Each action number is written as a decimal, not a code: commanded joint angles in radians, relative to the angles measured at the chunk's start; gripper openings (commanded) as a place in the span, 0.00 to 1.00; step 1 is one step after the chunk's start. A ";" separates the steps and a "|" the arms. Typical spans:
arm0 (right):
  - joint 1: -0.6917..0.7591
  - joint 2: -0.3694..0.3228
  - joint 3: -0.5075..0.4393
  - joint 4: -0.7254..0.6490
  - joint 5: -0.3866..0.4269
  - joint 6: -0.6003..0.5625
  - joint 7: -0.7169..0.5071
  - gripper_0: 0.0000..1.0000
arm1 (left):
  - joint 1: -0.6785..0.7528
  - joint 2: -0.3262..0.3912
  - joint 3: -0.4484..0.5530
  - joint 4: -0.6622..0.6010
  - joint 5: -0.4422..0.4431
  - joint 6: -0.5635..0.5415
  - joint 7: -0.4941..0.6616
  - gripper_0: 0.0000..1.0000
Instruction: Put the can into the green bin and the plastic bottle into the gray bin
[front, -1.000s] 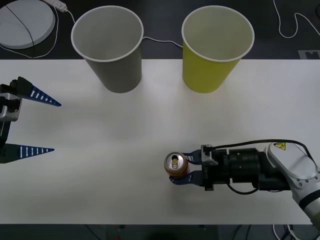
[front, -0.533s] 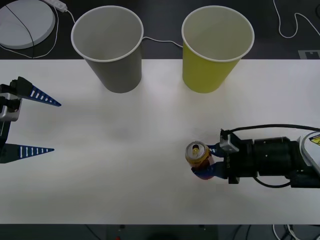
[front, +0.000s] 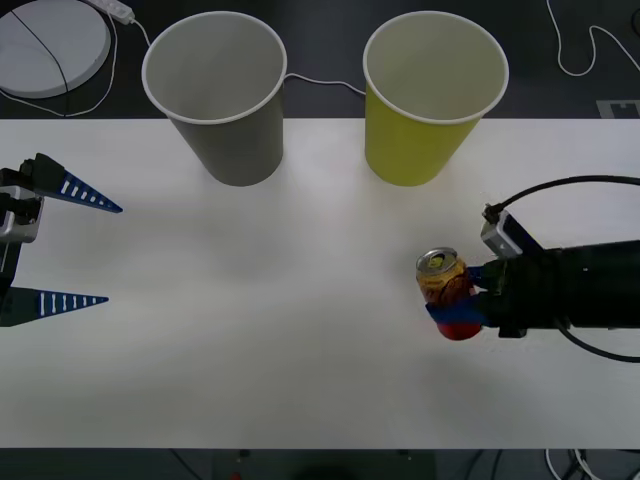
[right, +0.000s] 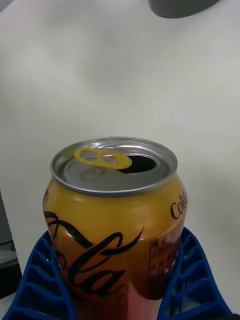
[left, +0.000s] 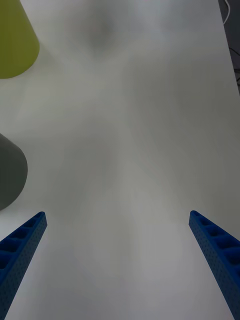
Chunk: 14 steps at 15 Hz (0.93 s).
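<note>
The can (front: 444, 284), orange-yellow over red with a shiny top and yellow pull tab, is held off the table at the right by my right gripper (front: 458, 304), shut on its lower body. In the right wrist view the can (right: 114, 220) sits upright between the blue fingers (right: 192, 280). The green bin (front: 432, 95) stands at the back, right of centre, beyond the can. The gray bin (front: 217, 95) stands to its left. My left gripper (front: 60, 245) waits open at the table's left edge. The plastic bottle is out of view.
The white table (front: 250, 330) runs wide between the two arms. A white round disc (front: 50, 45) and white cables (front: 580, 50) lie on the dark floor behind the table. The left wrist view shows the green bin (left: 15, 42) and gray bin (left: 10, 172) at its edge.
My right gripper has lifted the can off the table and carried it right and toward the back, closer to the green bin. The left arm has stayed still.
</note>
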 joint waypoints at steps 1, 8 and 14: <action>0.000 0.000 -0.096 -0.129 0.113 -0.110 -0.239 0.00 | 0.000 0.000 0.000 0.000 0.000 0.000 0.000 1.00; -0.042 -0.110 -0.398 -0.143 0.056 -0.368 -0.489 0.00 | 0.000 0.000 0.000 0.000 0.000 0.000 0.000 1.00; -0.144 -0.357 -0.427 -0.019 -0.005 -0.368 -0.549 0.00 | 0.000 0.000 0.000 0.000 0.000 0.000 0.000 1.00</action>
